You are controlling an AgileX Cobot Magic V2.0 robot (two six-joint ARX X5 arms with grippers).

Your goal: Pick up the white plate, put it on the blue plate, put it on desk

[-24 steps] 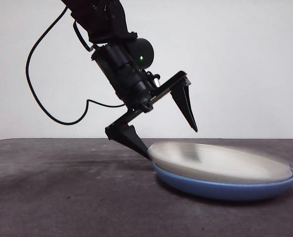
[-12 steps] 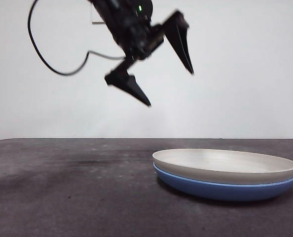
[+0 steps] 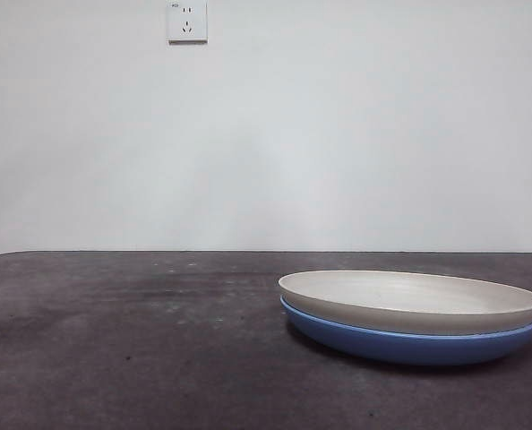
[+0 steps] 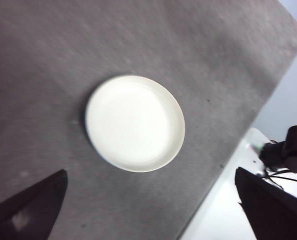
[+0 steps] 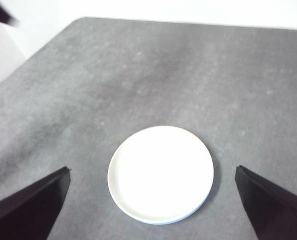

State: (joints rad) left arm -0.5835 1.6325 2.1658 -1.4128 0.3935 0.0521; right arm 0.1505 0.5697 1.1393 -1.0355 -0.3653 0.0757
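White plate [image 3: 409, 300] sits nested on the blue plate [image 3: 409, 345], stack flat on the desk [image 3: 114, 340], right of centre in the front view. Next step, as I read it: draw the arms back and leave the stack as it is. Left gripper [image 4: 153, 210] and right gripper [image 5: 151, 210] both hang high above, jaws spread wide, empty. Count: one white plate, one blue plate, two grippers, one wall socket [image 3: 187, 21].
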